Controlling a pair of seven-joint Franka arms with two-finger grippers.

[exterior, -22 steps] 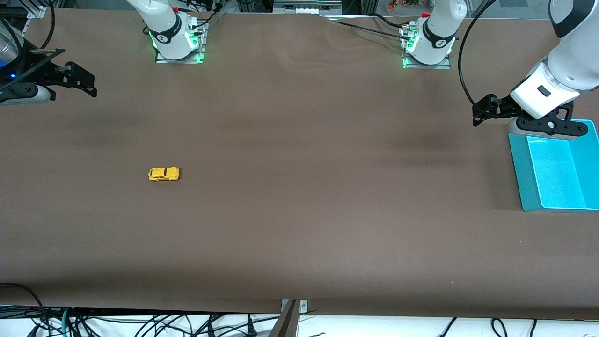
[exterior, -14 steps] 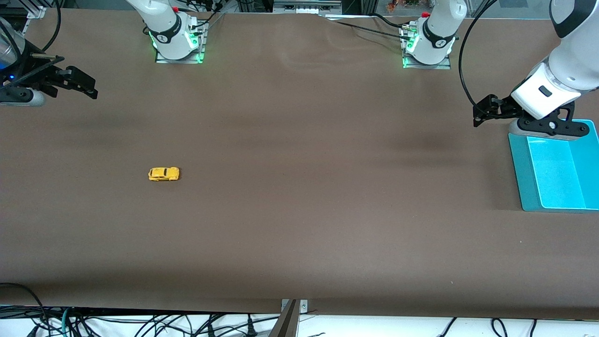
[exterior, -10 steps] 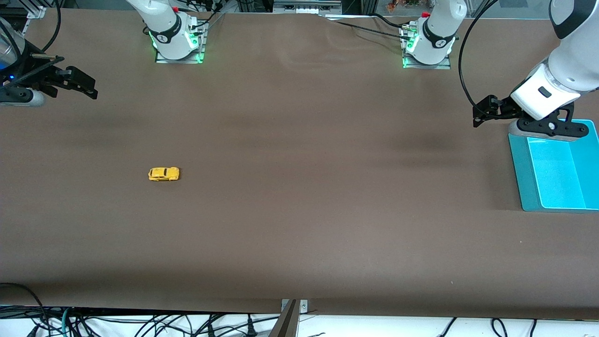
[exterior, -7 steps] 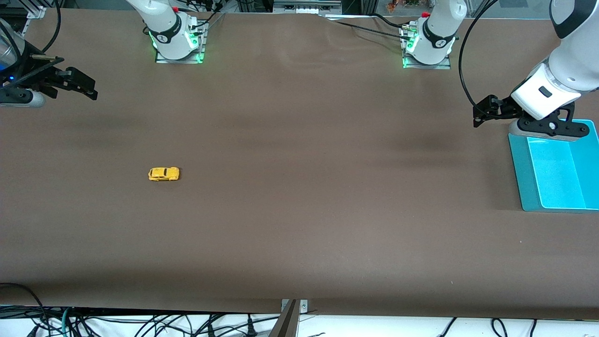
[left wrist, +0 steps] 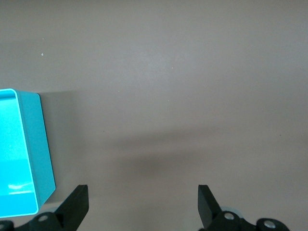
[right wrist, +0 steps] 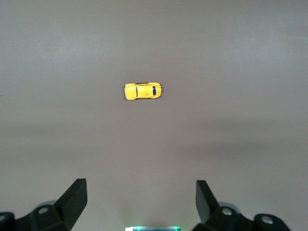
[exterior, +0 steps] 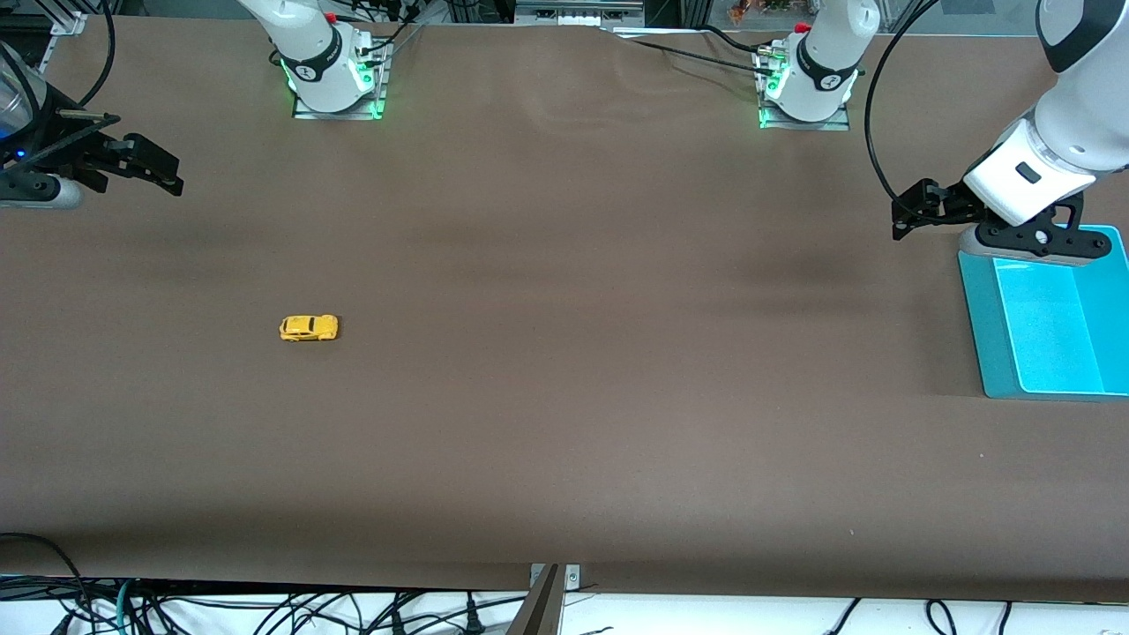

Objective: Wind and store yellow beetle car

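On the table point(exterior: 564, 397), front view: car point(exterior: 309, 328), on its wheels, toward the right arm's end, alone in open space, so easy to reach from above. Bin point(exterior: 979, 335), teal, at the left arm's end, likely the store. Right gripper point(exterior: 168, 172) up over the table's end, empty. Left gripper point(exterior: 908, 216) beside the bin, waiting, empty

Left wrist view: fingers point(left wrist: 77, 207) spread wide over bare table; bin point(left wrist: 41, 144) wall beside them

Right wrist view: fingers point(right wrist: 74, 197) spread wide, touching nothing; car point(right wrist: 143, 91) well apart
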